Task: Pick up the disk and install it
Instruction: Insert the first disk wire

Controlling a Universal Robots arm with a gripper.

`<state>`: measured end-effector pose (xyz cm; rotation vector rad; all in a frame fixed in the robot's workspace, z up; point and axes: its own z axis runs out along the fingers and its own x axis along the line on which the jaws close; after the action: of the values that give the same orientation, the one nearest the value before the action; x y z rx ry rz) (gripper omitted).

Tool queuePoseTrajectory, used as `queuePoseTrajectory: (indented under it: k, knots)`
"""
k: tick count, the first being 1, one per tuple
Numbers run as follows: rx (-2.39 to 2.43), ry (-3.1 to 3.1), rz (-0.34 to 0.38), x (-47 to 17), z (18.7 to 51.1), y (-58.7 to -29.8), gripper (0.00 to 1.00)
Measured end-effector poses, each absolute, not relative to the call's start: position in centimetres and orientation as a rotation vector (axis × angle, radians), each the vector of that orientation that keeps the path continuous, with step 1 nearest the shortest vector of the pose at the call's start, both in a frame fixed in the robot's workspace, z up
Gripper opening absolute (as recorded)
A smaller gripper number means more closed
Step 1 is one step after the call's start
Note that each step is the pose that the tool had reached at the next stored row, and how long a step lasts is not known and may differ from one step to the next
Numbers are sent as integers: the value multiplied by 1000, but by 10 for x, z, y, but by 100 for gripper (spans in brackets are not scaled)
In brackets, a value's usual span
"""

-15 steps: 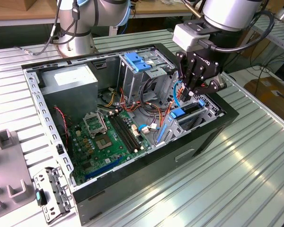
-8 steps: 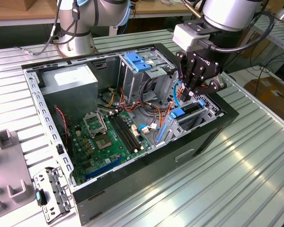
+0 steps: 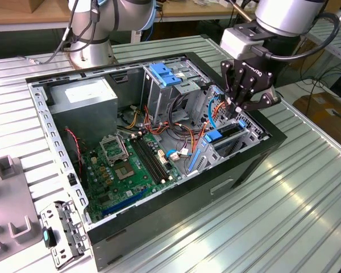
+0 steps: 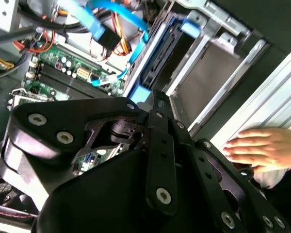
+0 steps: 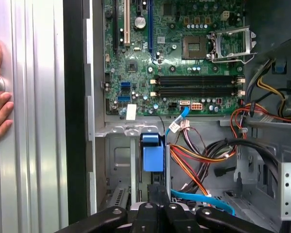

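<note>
The disk (image 3: pixel 220 136), a dark body in a bright blue carrier, stands on edge in the drive bay at the right end of the open computer case (image 3: pixel 159 224). Both wrist views show it too, with its blue end (image 5: pixel 153 153) toward the motherboard and its dark body (image 4: pixel 160 53) running between the bay's rails. My gripper (image 3: pixel 237 112) hangs just above the disk's upper edge. Its fingers are shut, pressed together in both wrist views (image 4: pixel 157 102) (image 5: pixel 157 190), with nothing seen between them.
A green motherboard (image 3: pixel 133 165), a grey power supply (image 3: pixel 82 99) and a tall cage with a blue latch (image 3: pixel 165 74) sit inside the case. Cables (image 5: pixel 199 160) lie beside the bay. A person's hand (image 4: pixel 262 148) rests on the ribbed table beside the case. A loose bracket (image 3: pixel 62 233) lies at the exterior view's left.
</note>
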<state>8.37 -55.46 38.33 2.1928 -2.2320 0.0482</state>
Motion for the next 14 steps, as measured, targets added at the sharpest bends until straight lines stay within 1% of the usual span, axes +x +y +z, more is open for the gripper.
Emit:
queuePoseTrajectory:
  k: [7,14]
  knots:
    - [2193,-2232,48,106,382,-555,11]
    - [2193,-2232,48,107,382,-555,11]
